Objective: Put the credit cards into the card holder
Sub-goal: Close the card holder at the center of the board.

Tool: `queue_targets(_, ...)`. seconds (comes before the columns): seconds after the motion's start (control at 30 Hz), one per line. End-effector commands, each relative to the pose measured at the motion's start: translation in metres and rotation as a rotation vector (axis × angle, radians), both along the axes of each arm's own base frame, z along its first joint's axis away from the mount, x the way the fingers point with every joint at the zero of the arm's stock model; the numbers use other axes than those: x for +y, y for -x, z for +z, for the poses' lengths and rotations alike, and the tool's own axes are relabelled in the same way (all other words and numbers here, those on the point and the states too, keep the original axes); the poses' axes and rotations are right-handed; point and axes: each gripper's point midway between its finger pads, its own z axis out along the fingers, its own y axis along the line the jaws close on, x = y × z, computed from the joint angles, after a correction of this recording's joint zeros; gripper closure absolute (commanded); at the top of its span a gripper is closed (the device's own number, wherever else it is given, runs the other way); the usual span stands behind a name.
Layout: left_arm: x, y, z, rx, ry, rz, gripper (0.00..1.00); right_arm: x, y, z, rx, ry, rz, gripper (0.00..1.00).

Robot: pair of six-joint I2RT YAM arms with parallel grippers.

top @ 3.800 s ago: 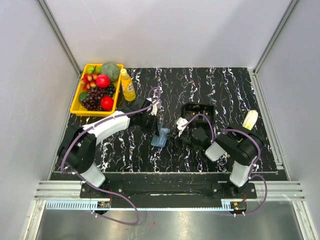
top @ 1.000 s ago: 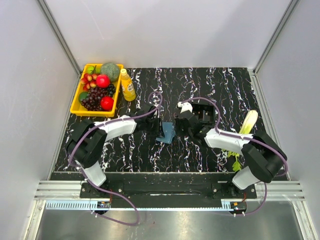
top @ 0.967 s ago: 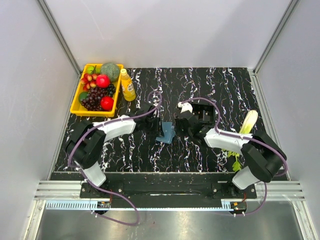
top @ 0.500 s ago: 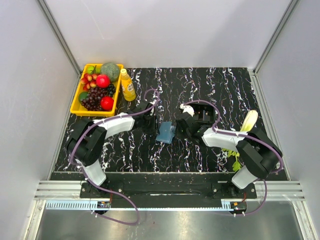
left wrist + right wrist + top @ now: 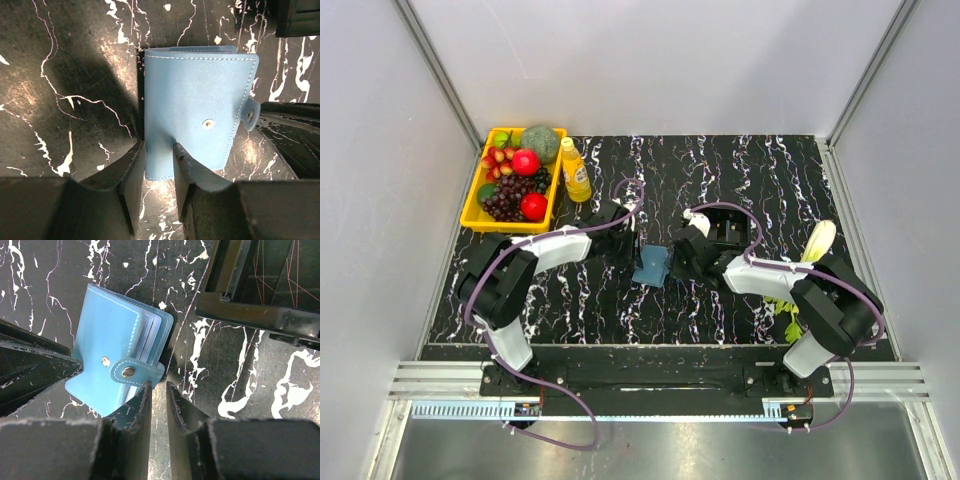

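Observation:
The card holder (image 5: 651,265) is a blue wallet, folded shut on the black marbled table between the two arms. Its strap (image 5: 137,372) sticks up unfastened at the open edge. My left gripper (image 5: 159,150) stands open a little, and the near left corner of the card holder (image 5: 200,105) shows between its fingers. My right gripper (image 5: 158,387) has only a narrow gap with bare table in it. Its left finger (image 5: 135,410) lies against the strap side of the card holder (image 5: 112,355). No loose credit cards show; pale layers sit inside the wallet's edge.
A black box-like frame (image 5: 725,228) stands just behind my right gripper (image 5: 672,262). A yellow tray (image 5: 470,212) of fruit and a yellow bottle (image 5: 576,170) are at the back left. A white and green vegetable (image 5: 818,240) lies at the right.
Nearly four seconds ago the wallet stood spread open; now it is folded shut. Over the last second it settled flatter, my right gripper moved in against it, and my left jaws widened slightly.

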Motion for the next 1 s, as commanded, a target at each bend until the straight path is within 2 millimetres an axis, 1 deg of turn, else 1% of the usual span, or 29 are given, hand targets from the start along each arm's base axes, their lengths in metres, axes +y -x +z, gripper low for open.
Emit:
queue_targets(0.0,-0.006,-0.004,-0.003,-0.007,-0.002,-0.033,0.67,0.000,-0.006,0.003,-0.017,-0.011,-0.032,0.77)
queue_targets(0.2,-0.007,0.005,-0.020,-0.004,-0.096,-0.066,0.70,0.012,-0.005,0.009,-0.028,-0.050,0.036,0.76)
queue_targets(0.27,-0.008,0.005,-0.021,0.003,-0.092,-0.056,0.71,0.017,-0.004,0.014,-0.043,-0.072,0.068,0.76)
queue_targets(0.37,-0.006,0.004,-0.021,0.009,-0.095,-0.019,0.71,0.019,-0.005,0.023,-0.079,-0.086,0.099,0.75)
queue_targets(0.47,-0.006,0.004,-0.021,0.015,-0.085,0.016,0.72,0.011,-0.012,0.028,-0.085,-0.069,0.065,0.73)
queue_targets(0.57,-0.007,0.006,-0.022,0.025,-0.065,0.036,0.73,0.008,-0.019,0.030,-0.058,-0.101,0.058,0.72)
queue_targets(0.67,-0.010,0.010,-0.021,0.033,-0.036,0.051,0.73,0.000,-0.024,0.039,-0.065,-0.137,0.031,0.70)
queue_targets(0.73,-0.012,0.009,-0.018,0.022,-0.011,0.057,0.73,0.004,-0.020,0.045,-0.063,-0.180,0.074,0.69)
queue_targets(0.8,-0.013,0.008,-0.016,0.018,-0.002,0.071,0.74,0.004,-0.016,0.047,-0.052,-0.199,0.068,0.70)
queue_targets(0.9,-0.012,0.008,-0.015,0.019,0.005,0.094,0.74,-0.006,-0.010,0.039,-0.023,-0.208,0.028,0.71)
queue_targets(0.97,-0.012,0.010,-0.016,0.025,0.009,0.102,0.74,-0.012,-0.011,0.028,0.011,-0.193,0.012,0.72)
